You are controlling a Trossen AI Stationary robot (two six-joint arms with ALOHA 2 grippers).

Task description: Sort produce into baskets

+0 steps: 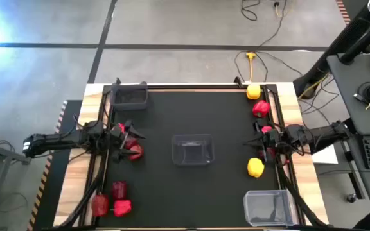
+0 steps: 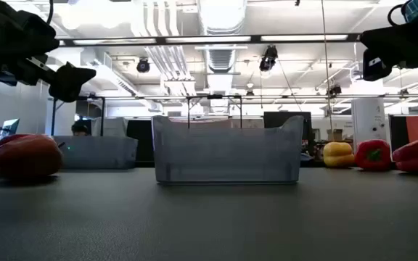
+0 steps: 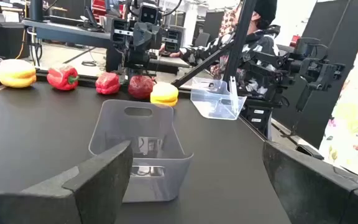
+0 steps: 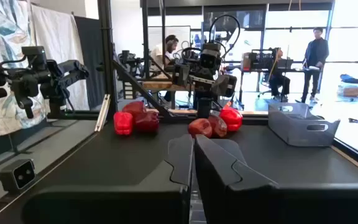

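A clear basket (image 1: 193, 149) stands mid-table, a dark grey one (image 1: 129, 96) at the far left, and another clear one (image 1: 268, 206) at the near right. Red produce (image 1: 133, 151) lies on the left side, with more red pieces (image 1: 119, 189) near the front left. Yellow peppers (image 1: 254, 92) (image 1: 255, 168) and red pieces (image 1: 260, 108) lie along the right side. My left gripper (image 1: 132, 133) hovers open above the left produce, facing the centre basket (image 3: 142, 149). My right gripper (image 1: 252, 142) hovers shut at the right, its fingers (image 4: 193, 155) pointing toward the left side.
Black rails run along both side edges of the mat (image 1: 191, 192). In the low view a red pepper (image 2: 27, 156) sits left of the centre basket (image 2: 227, 152). People and desks show in the room beyond the table.
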